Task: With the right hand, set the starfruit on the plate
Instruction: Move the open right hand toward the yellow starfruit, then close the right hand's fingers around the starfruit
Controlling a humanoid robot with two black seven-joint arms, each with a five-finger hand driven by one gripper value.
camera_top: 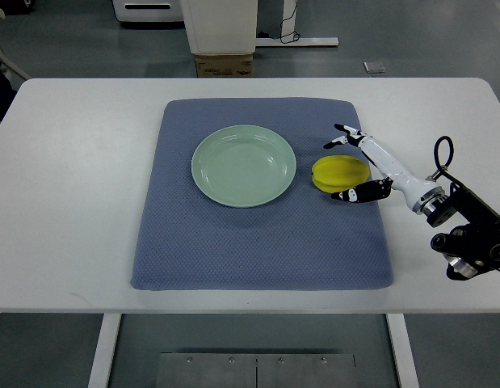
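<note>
A single top view looked steeply down from the near side, set well back, so the whole white counter (72,202) fitted the frame. The far edge lay toward 12 o'clock with floor beyond it; the near edge ran toward 6 o'clock. No second view shared the scene.
</note>
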